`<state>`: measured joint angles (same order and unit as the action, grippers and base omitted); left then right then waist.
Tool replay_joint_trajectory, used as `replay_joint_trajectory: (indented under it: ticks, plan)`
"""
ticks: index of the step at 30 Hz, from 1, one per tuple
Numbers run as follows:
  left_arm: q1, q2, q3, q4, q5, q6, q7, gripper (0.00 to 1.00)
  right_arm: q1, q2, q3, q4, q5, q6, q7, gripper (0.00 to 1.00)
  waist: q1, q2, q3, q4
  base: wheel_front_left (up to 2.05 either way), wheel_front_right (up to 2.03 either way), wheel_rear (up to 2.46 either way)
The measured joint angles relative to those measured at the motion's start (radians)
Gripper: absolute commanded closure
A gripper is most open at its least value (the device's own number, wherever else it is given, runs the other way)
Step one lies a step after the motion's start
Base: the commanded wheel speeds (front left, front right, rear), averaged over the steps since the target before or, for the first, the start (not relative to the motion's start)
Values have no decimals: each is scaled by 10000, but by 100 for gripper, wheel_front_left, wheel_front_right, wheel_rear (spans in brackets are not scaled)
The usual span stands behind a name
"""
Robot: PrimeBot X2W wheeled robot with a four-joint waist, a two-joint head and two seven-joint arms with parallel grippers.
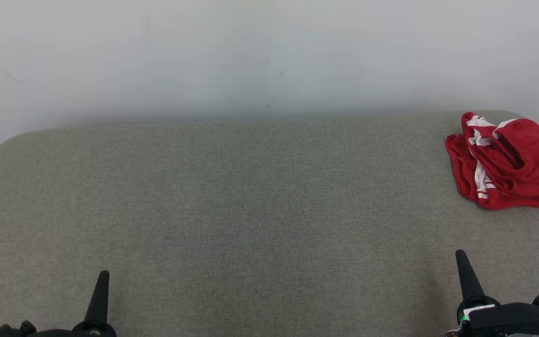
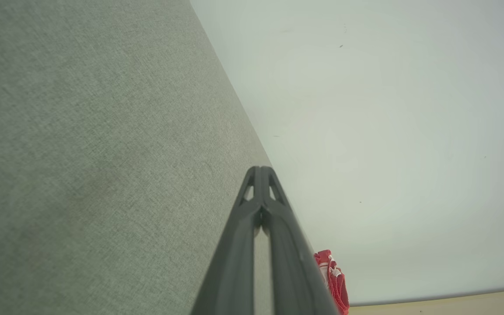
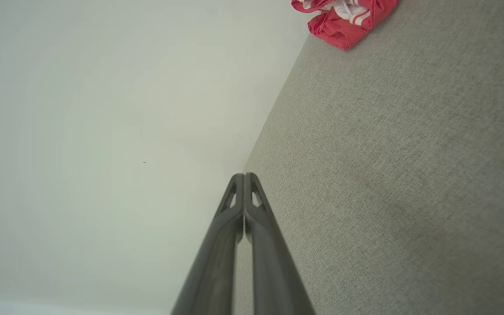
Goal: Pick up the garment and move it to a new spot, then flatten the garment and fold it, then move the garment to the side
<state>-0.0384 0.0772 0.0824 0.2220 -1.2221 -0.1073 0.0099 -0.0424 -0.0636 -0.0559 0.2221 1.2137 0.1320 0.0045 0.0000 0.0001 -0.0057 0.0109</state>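
Observation:
The garment (image 1: 508, 161) is a red piece with white stripes, crumpled in a heap at the far right of the grey padded surface (image 1: 251, 210), partly cut off by the head view's right edge. It also appears as a small red bundle (image 2: 333, 280) in the left wrist view and at the top edge (image 3: 344, 17) of the right wrist view. My left gripper (image 1: 103, 276) points up at the lower left, shut and empty, fingers pressed together (image 2: 260, 170). My right gripper (image 1: 460, 255) sits at the lower right, well short of the garment, also shut with nothing held (image 3: 243, 177).
A plain white wall (image 1: 269, 56) rises directly behind the padded surface. The surface has rounded far corners at left and right. A strip of pale floor (image 2: 453, 302) shows past its far end in the left wrist view.

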Motion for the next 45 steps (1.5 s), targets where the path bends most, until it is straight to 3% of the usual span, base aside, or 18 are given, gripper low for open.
replay_joint_trajectory:
  ticks: [45]
  plan:
    - [-569, -242, 274, 211, -3413, -178, 930, 100, -569, 12, -360, 198, 3634, -2, 846, 100, -1, 0, 77, -95, 0, 0, 0]
